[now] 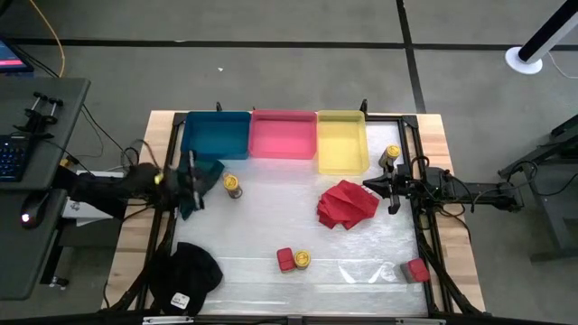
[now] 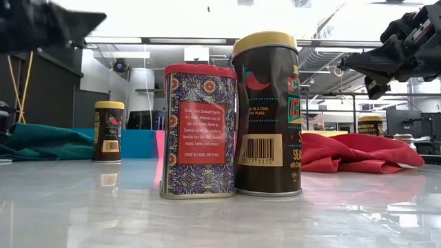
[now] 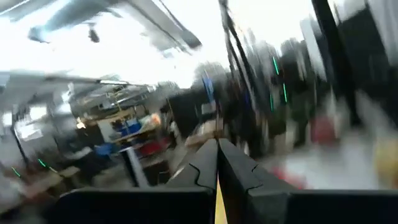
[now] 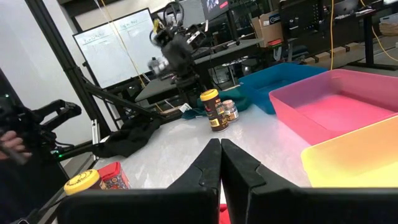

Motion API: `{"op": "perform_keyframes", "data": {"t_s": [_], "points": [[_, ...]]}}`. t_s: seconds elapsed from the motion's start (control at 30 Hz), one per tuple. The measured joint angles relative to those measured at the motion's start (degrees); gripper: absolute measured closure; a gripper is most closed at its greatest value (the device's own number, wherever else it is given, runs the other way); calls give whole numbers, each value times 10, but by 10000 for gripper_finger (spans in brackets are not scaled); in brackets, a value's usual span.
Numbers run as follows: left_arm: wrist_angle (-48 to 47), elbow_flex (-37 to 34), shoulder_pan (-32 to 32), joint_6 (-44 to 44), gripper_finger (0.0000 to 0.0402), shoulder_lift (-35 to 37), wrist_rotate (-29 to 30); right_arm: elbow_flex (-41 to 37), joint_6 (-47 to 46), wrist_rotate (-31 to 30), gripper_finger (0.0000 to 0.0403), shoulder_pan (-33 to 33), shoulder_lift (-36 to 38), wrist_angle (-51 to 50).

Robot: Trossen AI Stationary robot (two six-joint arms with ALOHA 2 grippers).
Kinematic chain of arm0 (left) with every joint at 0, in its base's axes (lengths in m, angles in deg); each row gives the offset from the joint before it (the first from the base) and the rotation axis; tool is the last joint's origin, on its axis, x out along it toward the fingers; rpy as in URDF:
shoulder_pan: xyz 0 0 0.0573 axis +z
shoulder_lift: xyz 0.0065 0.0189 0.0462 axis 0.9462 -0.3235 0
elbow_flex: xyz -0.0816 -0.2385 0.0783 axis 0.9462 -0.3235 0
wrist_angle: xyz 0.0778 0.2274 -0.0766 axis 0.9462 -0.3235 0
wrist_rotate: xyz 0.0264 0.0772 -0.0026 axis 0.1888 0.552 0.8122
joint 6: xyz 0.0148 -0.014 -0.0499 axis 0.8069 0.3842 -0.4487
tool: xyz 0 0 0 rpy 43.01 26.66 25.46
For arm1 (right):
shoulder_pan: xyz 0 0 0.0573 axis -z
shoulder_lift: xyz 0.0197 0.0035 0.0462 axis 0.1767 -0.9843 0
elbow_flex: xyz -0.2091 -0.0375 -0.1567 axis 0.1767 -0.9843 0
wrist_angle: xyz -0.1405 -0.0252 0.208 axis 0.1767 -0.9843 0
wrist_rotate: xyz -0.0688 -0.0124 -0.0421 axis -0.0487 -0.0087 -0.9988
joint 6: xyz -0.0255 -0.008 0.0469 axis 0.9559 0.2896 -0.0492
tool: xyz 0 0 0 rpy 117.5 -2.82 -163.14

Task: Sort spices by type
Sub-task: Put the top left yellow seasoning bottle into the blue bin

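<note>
Spices stand apart on the table. A yellow-lidded jar [image 1: 232, 184] stands by the teal cloth, with a small pale jar [image 4: 230, 110] beside it. Another yellow-lidded jar [image 1: 391, 155] is by the yellow bin. A red tin [image 1: 285, 260] and a yellow-lidded jar [image 1: 302, 260] stand together near the front, and a second red tin [image 1: 416, 269] is at the front right. My left gripper [image 1: 193, 178] hovers shut over the teal cloth at the left. My right gripper [image 1: 368, 186] hovers shut at the right, above the red cloth's edge. Neither holds anything.
Blue [image 1: 215, 134], pink [image 1: 283, 134] and yellow [image 1: 341, 143] bins line the far edge. A red cloth [image 1: 348, 204] lies right of centre, a teal cloth [image 1: 200, 185] at the left, and a black cloth [image 1: 185, 275] at the front left. A black frame rims the table.
</note>
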Motion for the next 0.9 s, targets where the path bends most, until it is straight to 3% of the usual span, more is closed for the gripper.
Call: {"op": "perform_keyframes", "data": {"t_s": [0.27, 0.37, 0.43, 0.53, 0.63, 0.73, 0.83, 0.9], "points": [[317, 1, 0, -305, 401, -10, 153, 0, 0, 0, 402, 0, 0, 0], [321, 18, 0, -368, 401, -13, 229, 0, 0, 0, 402, 0, 0, 0], [231, 59, 1, -410, 401, -32, 235, 0, 0, 0, 402, 0, 0, 0], [56, 157, 8, -468, 401, -97, 185, 0, 0, 0, 402, 0, 0, 0], [-107, 285, 28, -453, 400, -175, 131, 0, 0, 0, 402, 0, 0, 0], [-336, 434, 57, -430, 392, -245, 110, 0, 0, 0, 402, 0, 0, 0], [-578, 561, 85, -427, 366, -319, 102, 0, 0, 0, 402, 0, 0, 0], [-682, 620, 99, -431, 338, -366, 86, 0, 0, 0, 402, 0, 0, 0]]}}
